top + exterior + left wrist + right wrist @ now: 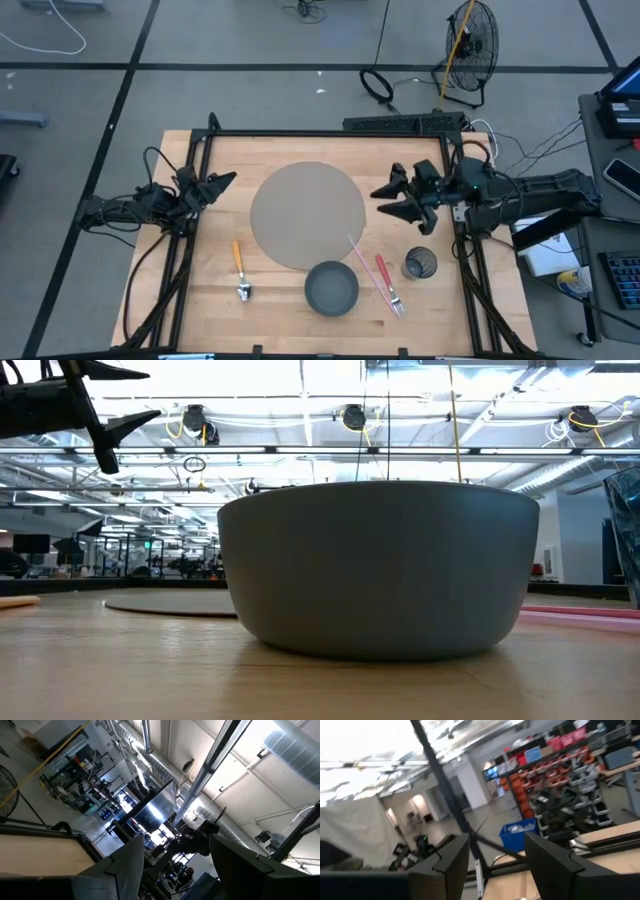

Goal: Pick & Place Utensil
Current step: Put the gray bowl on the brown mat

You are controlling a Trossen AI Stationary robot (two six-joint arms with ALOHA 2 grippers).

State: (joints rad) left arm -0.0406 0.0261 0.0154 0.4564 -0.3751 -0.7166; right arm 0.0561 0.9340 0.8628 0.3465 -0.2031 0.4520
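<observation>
Here, 2 utensils lie untouched on the table (200, 300): an orange-handled one (239, 268) left of the bowl (331, 287), a pink-handled fork (388, 284) right of it. Both look light, stiff and thin, best pinched mid-handle. The left end effector (222, 184) and right end effector (388, 200) hover open, empty.

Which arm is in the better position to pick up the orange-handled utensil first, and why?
Left. The orange-handled utensil lies on the left gripper's half of the table, and that gripper is open. The right gripper hovers beyond the round mat, nearer the pink fork.
</observation>
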